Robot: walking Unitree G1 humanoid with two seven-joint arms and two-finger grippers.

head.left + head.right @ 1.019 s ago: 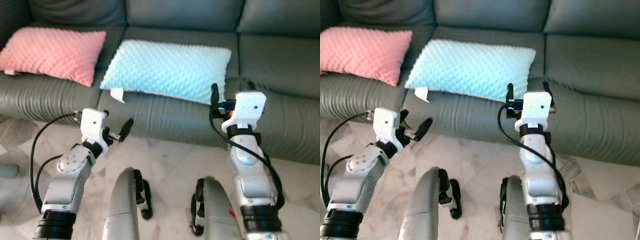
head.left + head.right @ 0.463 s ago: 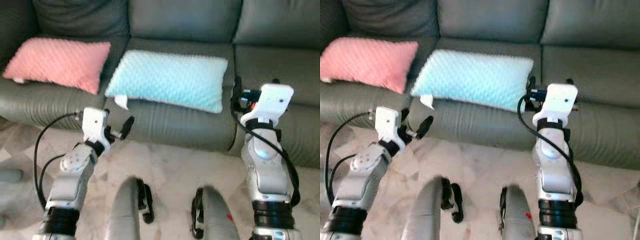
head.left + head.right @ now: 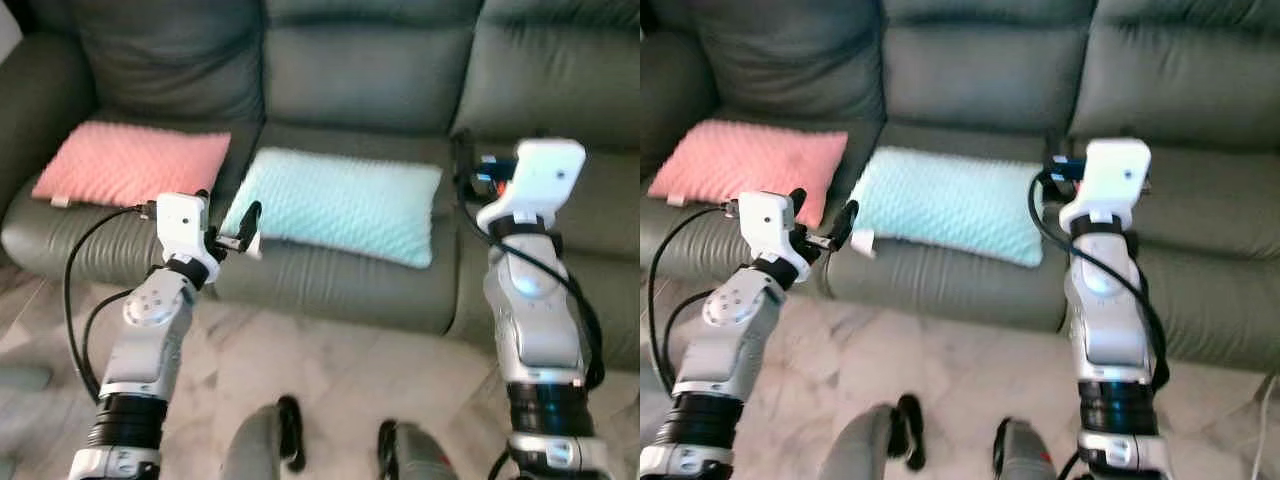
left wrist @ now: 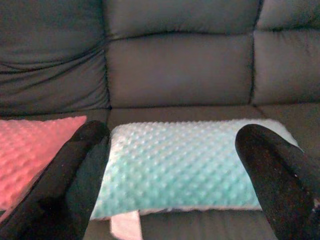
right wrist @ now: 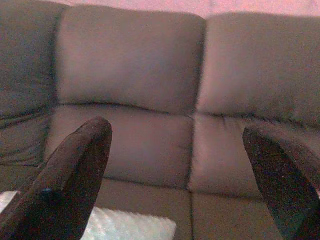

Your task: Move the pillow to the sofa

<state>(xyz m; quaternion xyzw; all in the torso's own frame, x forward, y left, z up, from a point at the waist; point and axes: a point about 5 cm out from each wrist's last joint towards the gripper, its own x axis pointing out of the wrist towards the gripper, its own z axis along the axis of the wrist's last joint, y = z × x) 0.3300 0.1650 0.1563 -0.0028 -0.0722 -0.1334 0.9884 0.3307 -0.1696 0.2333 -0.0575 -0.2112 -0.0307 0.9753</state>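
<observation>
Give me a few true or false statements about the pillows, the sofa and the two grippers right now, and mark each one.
1. The light blue pillow lies on the sofa seat. True.
2. The pink pillow is on the floor. False: it lies on the sofa seat, to the robot's left of the blue one.
3. The left gripper is open and holds nothing. True.
4. The right gripper is shut on the blue pillow. False: its fingers are spread apart and empty, facing the sofa back.
5. The two pillows are stacked. False: they lie side by side.
</observation>
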